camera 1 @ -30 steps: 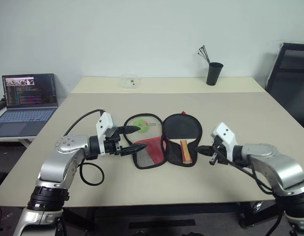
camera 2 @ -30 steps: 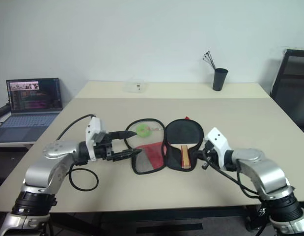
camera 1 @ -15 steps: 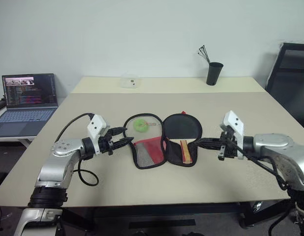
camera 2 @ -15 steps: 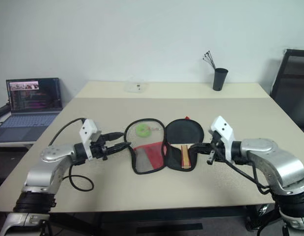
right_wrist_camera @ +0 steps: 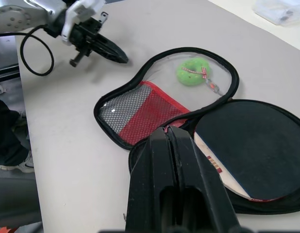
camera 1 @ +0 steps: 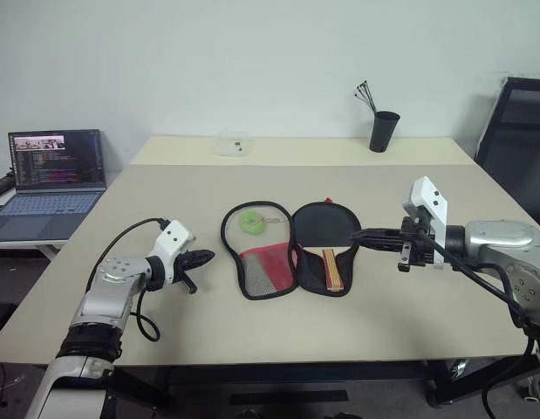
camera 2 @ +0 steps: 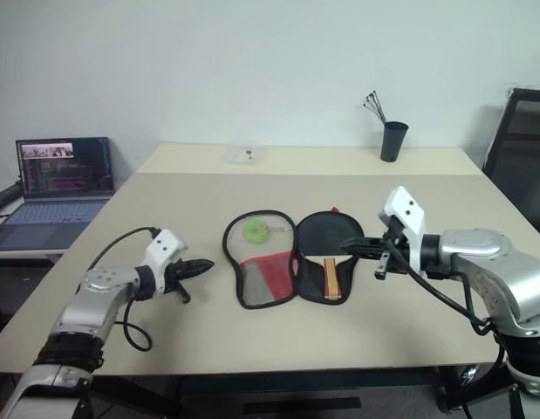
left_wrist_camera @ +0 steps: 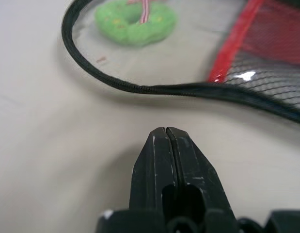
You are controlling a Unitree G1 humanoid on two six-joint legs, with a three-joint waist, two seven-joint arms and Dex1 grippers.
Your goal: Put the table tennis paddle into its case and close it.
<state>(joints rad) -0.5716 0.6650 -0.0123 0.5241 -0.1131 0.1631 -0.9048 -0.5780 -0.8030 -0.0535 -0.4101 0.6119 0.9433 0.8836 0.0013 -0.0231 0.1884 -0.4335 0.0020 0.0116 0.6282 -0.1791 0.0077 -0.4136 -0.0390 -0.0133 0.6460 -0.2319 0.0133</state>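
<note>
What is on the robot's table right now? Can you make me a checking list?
Surface: beige table, mostly bare.
Job's things: black-and-red soft zip case lies open flat; black-faced table tennis paddle with wooden handle rests in its right half.
Clutter: small green ring in the case's left half; black cup of sticks; clear container.
Grippers: left gripper shut, empty, beside the case; right gripper shut, empty, over the paddle.
Cables: black cable on the left arm.
Surroundings: open laptop, black chair.
</note>
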